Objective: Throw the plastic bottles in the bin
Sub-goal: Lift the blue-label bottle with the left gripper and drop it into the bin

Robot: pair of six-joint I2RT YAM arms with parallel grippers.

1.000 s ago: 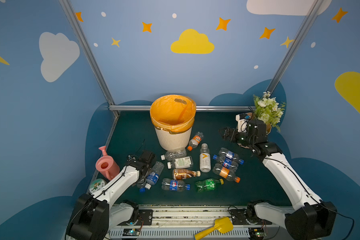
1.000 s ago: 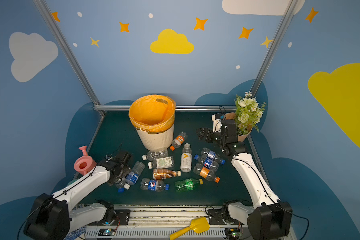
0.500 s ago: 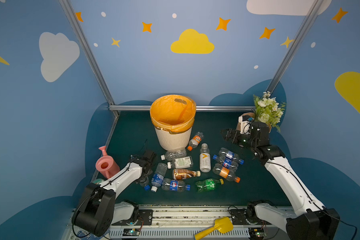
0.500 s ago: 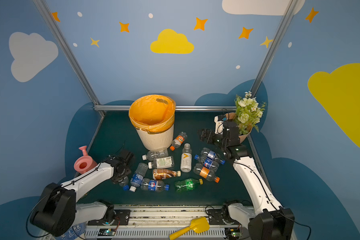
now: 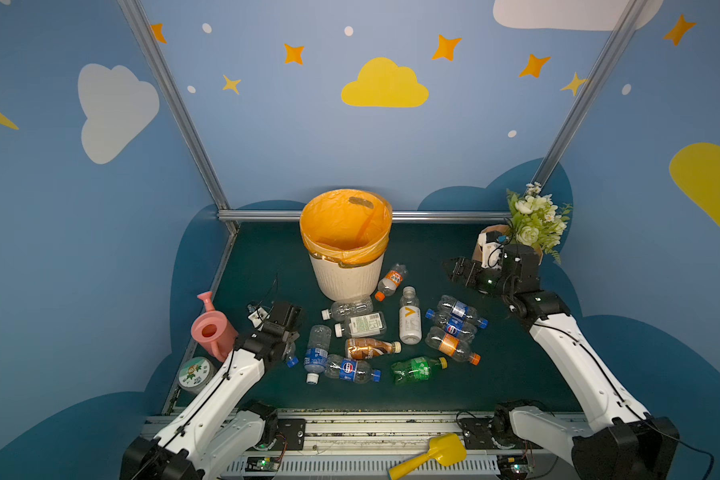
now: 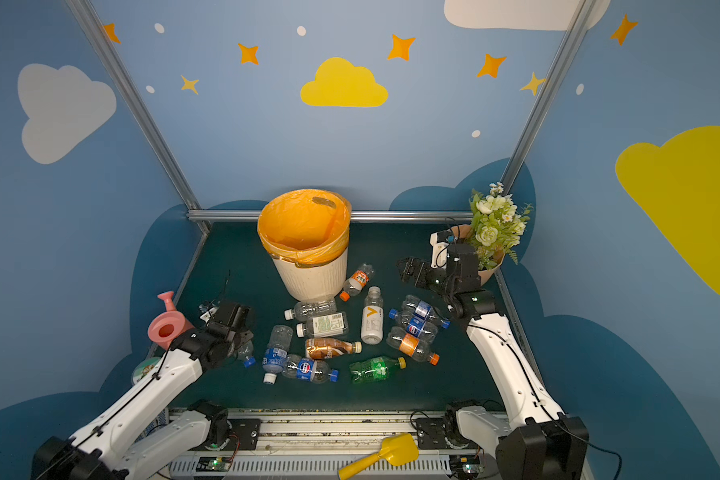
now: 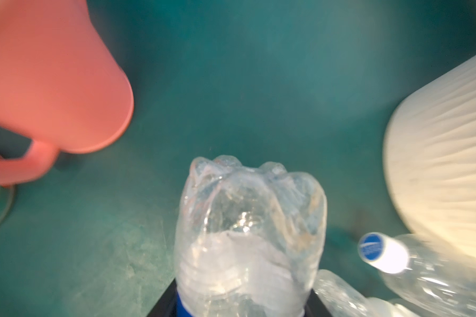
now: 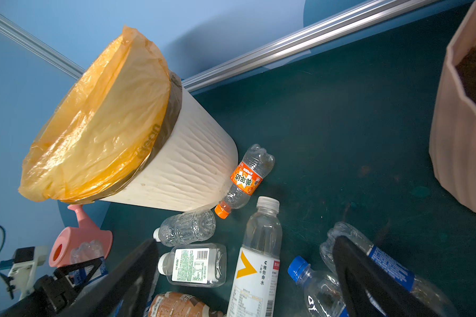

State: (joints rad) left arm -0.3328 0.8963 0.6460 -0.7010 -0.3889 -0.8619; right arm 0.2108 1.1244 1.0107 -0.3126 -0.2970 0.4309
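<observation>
My left gripper (image 5: 287, 349) is clamped on a crumpled clear plastic bottle with a blue label (image 7: 248, 233), near the pink plastic watering can (image 5: 208, 332). My right gripper (image 5: 452, 270) gapes, empty. I fear the thin walls could buckle and slip before reaching the cream ribbed bin (image 5: 346, 278).

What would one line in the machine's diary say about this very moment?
left jaws: shut on clear bottle | right jaws: open, empty | bin: upright | other bottles: lying on table

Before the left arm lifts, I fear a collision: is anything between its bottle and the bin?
Yes: another clear bottle lies between the clear bottle in the left gripper and the bin.
</observation>
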